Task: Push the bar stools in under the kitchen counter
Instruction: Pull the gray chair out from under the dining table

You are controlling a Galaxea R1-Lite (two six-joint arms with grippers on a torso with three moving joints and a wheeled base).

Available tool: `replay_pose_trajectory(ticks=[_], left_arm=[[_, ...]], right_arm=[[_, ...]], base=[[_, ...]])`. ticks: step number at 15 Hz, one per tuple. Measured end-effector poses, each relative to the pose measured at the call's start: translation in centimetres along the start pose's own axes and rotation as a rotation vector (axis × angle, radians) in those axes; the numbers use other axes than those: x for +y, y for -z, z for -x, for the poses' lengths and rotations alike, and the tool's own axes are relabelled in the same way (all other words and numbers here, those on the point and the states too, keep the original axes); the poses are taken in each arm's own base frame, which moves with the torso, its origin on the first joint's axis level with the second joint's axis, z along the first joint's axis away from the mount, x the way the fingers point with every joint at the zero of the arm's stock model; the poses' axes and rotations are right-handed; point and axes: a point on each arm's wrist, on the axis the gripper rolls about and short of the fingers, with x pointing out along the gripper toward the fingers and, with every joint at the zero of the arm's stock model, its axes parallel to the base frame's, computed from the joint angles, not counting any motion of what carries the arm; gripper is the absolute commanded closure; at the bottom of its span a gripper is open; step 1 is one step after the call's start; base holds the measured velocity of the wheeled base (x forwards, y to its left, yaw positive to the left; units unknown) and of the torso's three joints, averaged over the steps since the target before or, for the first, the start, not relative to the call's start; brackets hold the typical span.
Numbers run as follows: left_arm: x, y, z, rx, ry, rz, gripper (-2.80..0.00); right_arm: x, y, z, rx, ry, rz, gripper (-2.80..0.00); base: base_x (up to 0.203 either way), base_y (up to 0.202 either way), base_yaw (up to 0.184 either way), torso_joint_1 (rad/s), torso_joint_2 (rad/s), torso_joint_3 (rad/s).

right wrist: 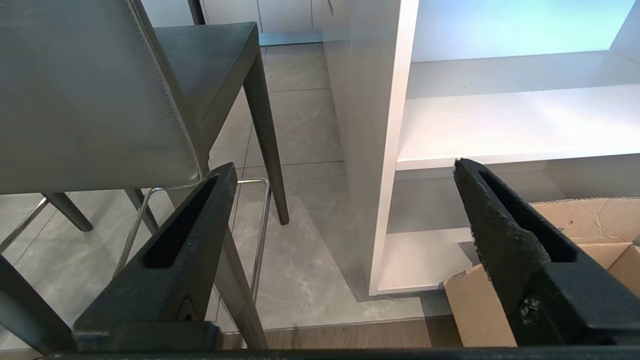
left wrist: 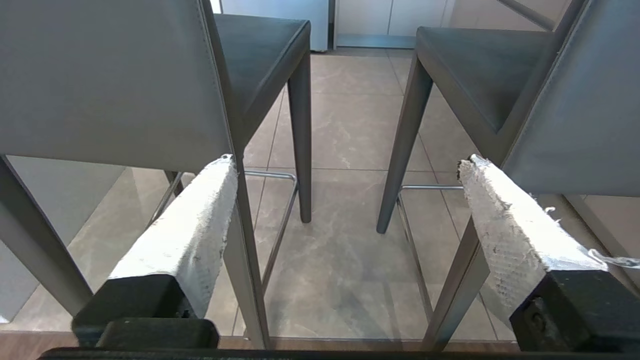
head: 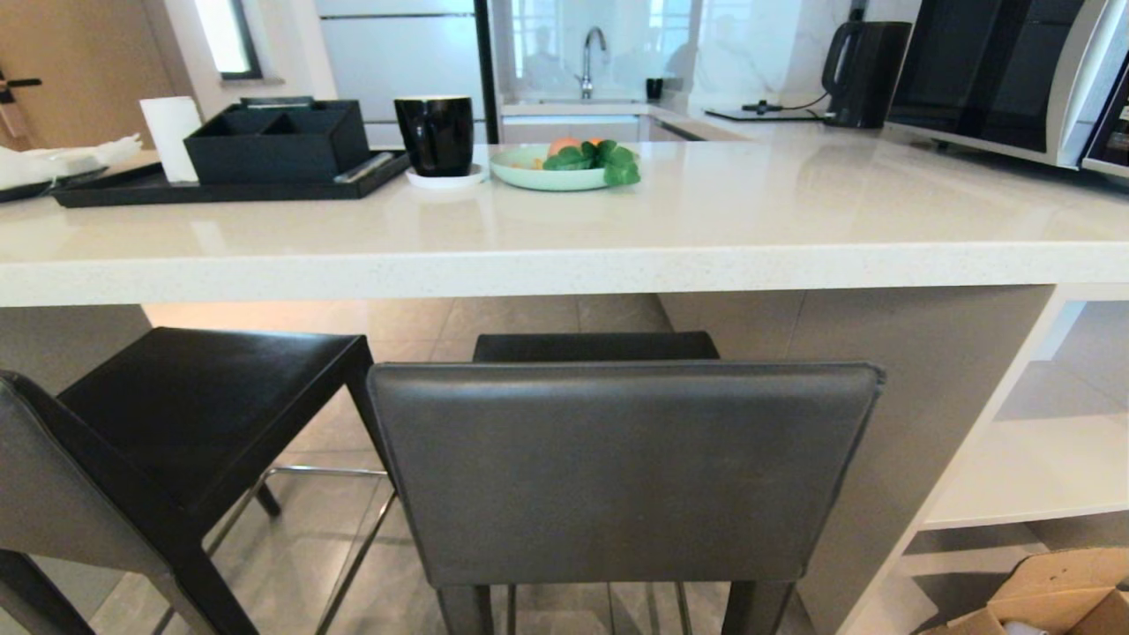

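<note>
Head view first: the kitchen counter (head: 564,256), basically a long white stone table, runs across the whole shot. On top there's a black tray (head: 220,187) with a black organizer box (head: 278,141) and a white roll (head: 170,137), then a black mug (head: 434,134) on a white coaster, and a pale green plate (head: 551,172) with greens and something orange on it. A kettle (head: 864,70) and a microwave (head: 997,79) sit further back on the right. Both bar stools are in front of the counter: the nearer stool (head: 622,472) shows its backrest square to the camera with the seat only partly under the slab, and the left stool (head: 190,423) is angled, seat sticking out from under the edge. White shelving (head: 1032,467) and a cardboard box (head: 1050,591) are at the right. Neither arm shows here.

Left wrist view: the left gripper (left wrist: 345,167) has its white-wrapped fingers (left wrist: 185,235) spread wide, holding nothing, aimed at the tiled floor (left wrist: 345,125) between the two stools.

Right wrist view: the right gripper (right wrist: 345,167) has its black fingers (right wrist: 180,245) wide apart too, empty, near one stool's backrest, with the shelving and box on the other side.
</note>
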Motion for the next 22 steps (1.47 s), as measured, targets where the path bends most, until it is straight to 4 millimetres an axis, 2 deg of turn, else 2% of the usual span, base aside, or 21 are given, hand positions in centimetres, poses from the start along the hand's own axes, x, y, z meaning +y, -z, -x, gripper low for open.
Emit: replay_pose_trajectory(ticks=[9,13,16,18,20,22], left_arm=[[0.0,0.0,0.0,0.002,0.001,0.000,-2.80],[0.0,-0.2,0.1,-0.005,0.006,-0.018,-2.80],[-0.1,-3.8,0.5,-0.052,0.044,0.064,-2.80],[-0.3,-6.3,0.2,-0.037,0.150,0.115,-2.80],[-0.6,-7.8,-0.8,0.006,0.318,0.133,-2.80],[-0.8,-9.0,-2.3,0.033,0.382,0.157,-2.80]], right_arm=[[0.0,0.0,0.0,0.000,-0.003,0.002,-2.80],[0.1,-2.8,0.4,-0.048,-0.019,-0.010,-2.80],[0.1,-4.6,-0.1,-0.031,-0.039,-0.010,-2.80],[0.2,-5.2,-0.7,-0.001,-0.092,-0.010,-2.80],[0.2,-5.9,-1.6,0.044,-0.157,-0.010,-2.80],[0.4,-6.6,-2.5,0.091,-0.231,-0.014,-2.80]], base=[[0.000,0.000,0.000,0.000,0.00,0.000],[0.000,0.000,0.000,0.000,0.00,0.000],[0.000,0.000,0.000,0.000,0.00,0.000],[0.000,0.000,0.000,0.000,0.00,0.000],[0.000,0.000,0.000,0.000,0.00,0.000],[0.000,0.000,0.000,0.000,0.00,0.000]])
